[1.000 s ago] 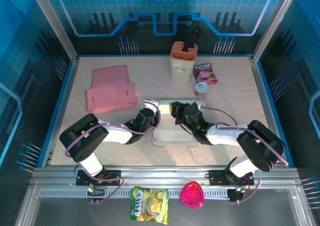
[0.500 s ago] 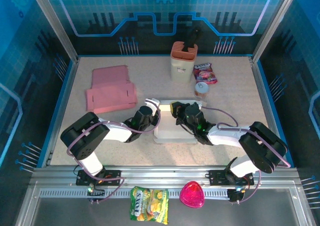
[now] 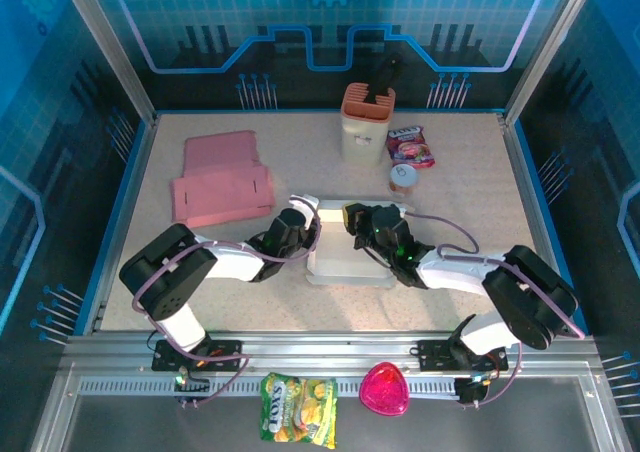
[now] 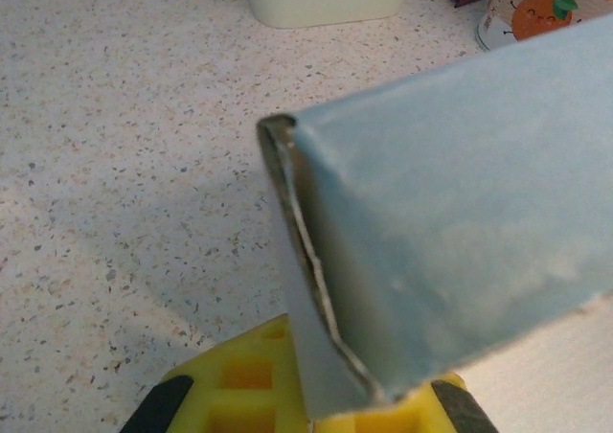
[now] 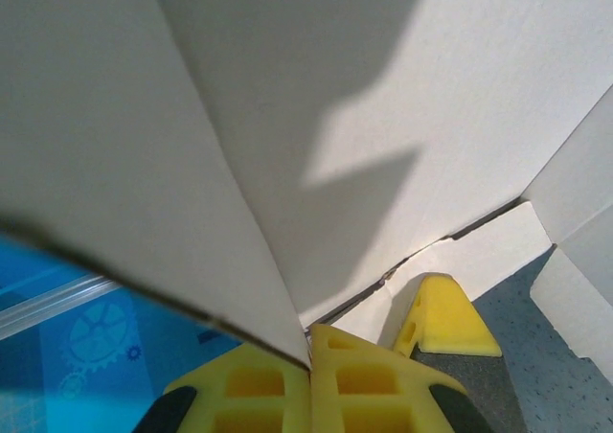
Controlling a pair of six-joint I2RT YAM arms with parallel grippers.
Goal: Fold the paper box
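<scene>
Speckled bench [image 3: 470, 182] first. The white paper box [image 3: 348, 257] sits about mid-bench, a bit closer to the near edge, half-formed with some walls up. A pink flat blank lies toward the far-left corner. A beige tub [image 3: 366, 132] stands by the far edge, with a small can [image 3: 403, 179] near it.

Left gripper [image 3: 303, 217] is pinched tight on the box's left wall. In the left wrist view the card edge runs right down between the yellow pads [image 4: 239, 395]. Right gripper [image 3: 352, 217] is clamped the same way on a panel at the box's far side.

My guess is they're creasing the walls upright. To do it well, swing both pinches together along the score lines and don't pull outward, or the thin card could tear at a corner or drag the base.
</scene>
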